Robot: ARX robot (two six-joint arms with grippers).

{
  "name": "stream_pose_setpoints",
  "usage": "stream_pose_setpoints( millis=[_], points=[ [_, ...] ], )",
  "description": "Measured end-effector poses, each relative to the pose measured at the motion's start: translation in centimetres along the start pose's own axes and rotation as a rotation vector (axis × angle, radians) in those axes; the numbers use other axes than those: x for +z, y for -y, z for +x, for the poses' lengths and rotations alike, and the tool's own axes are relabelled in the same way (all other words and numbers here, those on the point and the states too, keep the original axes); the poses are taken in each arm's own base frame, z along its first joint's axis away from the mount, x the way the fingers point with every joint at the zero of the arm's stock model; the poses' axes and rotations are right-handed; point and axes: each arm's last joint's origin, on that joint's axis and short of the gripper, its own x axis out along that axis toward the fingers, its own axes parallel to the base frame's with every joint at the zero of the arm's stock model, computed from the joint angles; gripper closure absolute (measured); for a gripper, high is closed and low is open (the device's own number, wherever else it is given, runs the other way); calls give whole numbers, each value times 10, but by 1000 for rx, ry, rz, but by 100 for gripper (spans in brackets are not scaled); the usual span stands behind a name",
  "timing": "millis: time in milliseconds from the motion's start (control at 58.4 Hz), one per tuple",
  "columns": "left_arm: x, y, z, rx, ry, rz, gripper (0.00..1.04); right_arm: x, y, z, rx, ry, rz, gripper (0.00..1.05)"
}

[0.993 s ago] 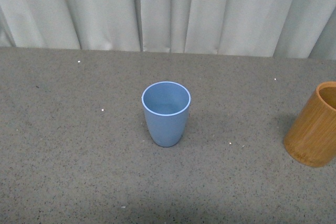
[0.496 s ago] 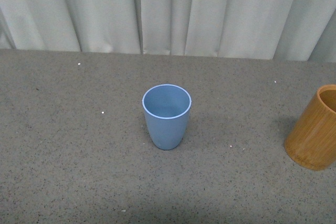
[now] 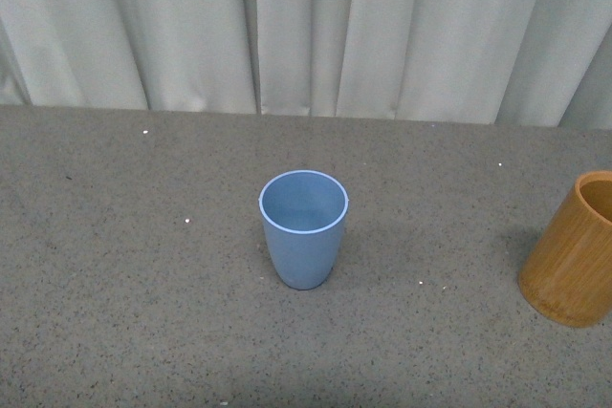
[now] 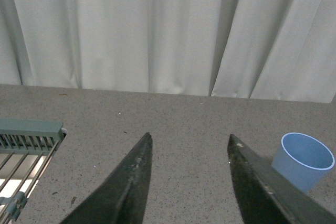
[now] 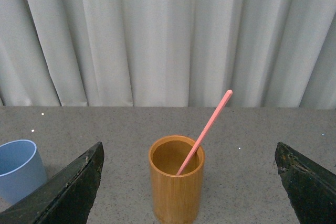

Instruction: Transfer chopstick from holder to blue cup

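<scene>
The blue cup (image 3: 303, 226) stands upright and looks empty at the middle of the grey table. It also shows in the left wrist view (image 4: 304, 161) and the right wrist view (image 5: 17, 169). The orange-brown holder (image 3: 574, 250) stands at the right edge of the front view, cut off by the frame. In the right wrist view the holder (image 5: 176, 182) holds one salmon-pink chopstick (image 5: 206, 129) leaning out of it. My right gripper (image 5: 189, 153) is open wide, short of the holder, which shows between its fingers. My left gripper (image 4: 189, 137) is open and empty, to the left of the cup. Neither gripper shows in the front view.
The grey speckled table (image 3: 143, 312) runs back to a white curtain (image 3: 306, 26). A green-framed wire rack (image 4: 26, 145) lies at the left in the left wrist view.
In the front view the cup, holder and table edge sit lower in the picture than a second ago, so the camera's view has tilted upward. Nothing on the table has moved.
</scene>
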Motion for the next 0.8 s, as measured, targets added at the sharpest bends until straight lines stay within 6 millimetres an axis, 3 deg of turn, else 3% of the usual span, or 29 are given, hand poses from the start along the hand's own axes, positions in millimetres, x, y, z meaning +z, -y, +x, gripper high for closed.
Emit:
stream_pose_setpoints(
  millis=[308, 804],
  points=[
    [0, 0, 0, 0, 0, 1, 5, 0, 0, 0, 0, 0, 0, 10],
    [0, 0, 0, 0, 0, 2, 7, 0, 0, 0, 0, 0, 0, 10]
  ],
)
